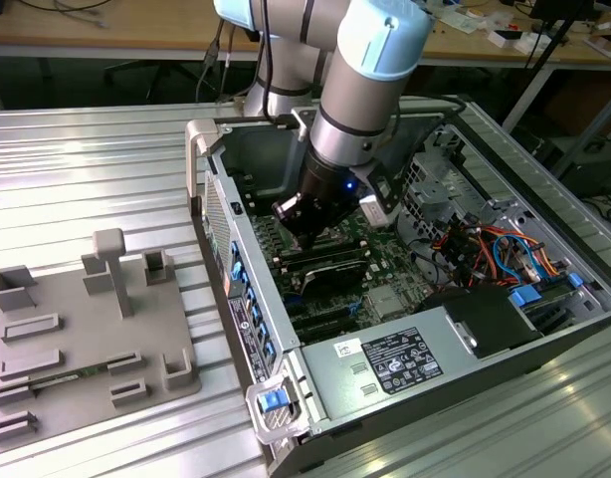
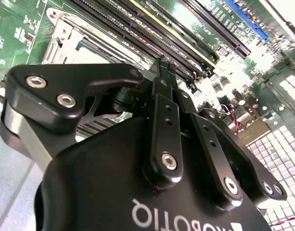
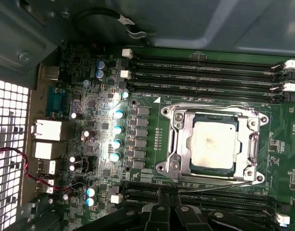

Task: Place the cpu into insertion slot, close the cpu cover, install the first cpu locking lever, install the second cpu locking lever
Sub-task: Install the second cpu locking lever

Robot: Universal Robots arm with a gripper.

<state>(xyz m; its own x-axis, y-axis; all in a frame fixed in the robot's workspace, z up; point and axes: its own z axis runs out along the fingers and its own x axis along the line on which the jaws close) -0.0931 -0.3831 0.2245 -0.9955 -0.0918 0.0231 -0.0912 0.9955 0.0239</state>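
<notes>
Metal and plastic finishes

The cpu (image 3: 214,143) has a dull silvery metal face; the cpu cover (image 3: 178,140) is shiny metal; the gripper (image 2: 163,72) is matt black.

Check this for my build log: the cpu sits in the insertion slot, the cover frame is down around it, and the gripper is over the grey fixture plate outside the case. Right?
Not quite. In the exterior view the gripper is inside the open computer case, above the motherboard, not over the grey fixture plate. The rest holds: the first wrist view shows the cpu in the insertion slot with the cpu cover down around it.
</notes>
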